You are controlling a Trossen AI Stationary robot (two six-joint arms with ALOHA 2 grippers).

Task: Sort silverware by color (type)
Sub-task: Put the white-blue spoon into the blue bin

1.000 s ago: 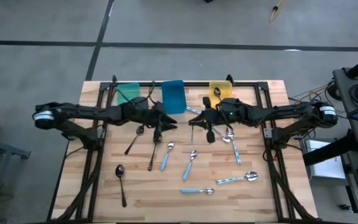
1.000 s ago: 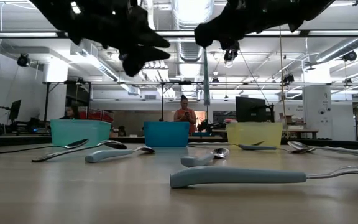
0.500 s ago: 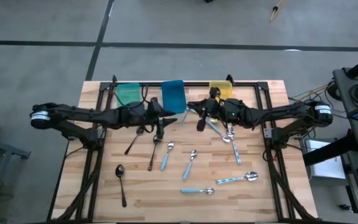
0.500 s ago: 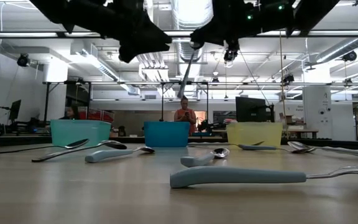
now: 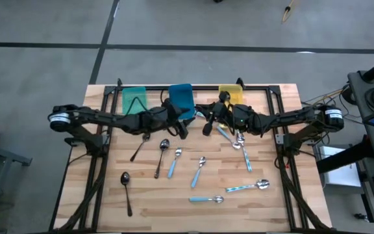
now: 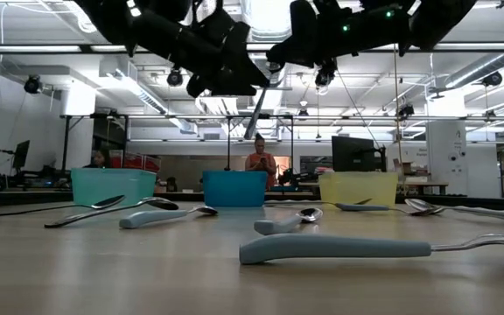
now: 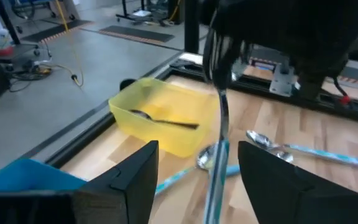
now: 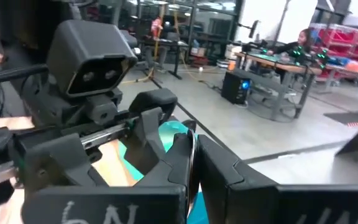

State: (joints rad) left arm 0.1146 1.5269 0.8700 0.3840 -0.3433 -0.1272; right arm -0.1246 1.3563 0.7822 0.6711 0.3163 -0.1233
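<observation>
My right gripper (image 5: 206, 127) is above the table's middle, near the blue bin (image 5: 181, 99), and is shut on a thin blue-handled spoon (image 6: 259, 109). The spoon hangs slanted below it. My left gripper (image 5: 182, 127) faces it from the left and is open. In the left wrist view its two fingers (image 7: 135, 180) stand on either side of the spoon's lower part (image 7: 216, 174) without touching it. Several more spoons lie flat on the table: dark ones (image 5: 161, 156) to the left, blue-handled ones (image 5: 199, 170) in the middle and to the right. My right gripper (image 8: 190, 168) pinches the spoon's upper end (image 7: 219, 81) between its two fingers, coming from the table's right side. I cannot tell whether that end is the bowl or the handle. The spoon is lifted clear and hangs down at a slant toward my left gripper.
A teal bin (image 5: 134, 97), the blue bin and a yellow bin (image 5: 230, 94) stand in a row along the far edge. A dark spoon (image 7: 166, 120) lies in the yellow bin. Black frame rails run along both sides of the table. A person (image 6: 259, 162) stands in the room behind.
My right gripper has moved from over the blue-handled spoons toward the far edge, and the spoon now hangs below it. My left gripper has moved right toward that spoon, so its open fingers now flank it.
</observation>
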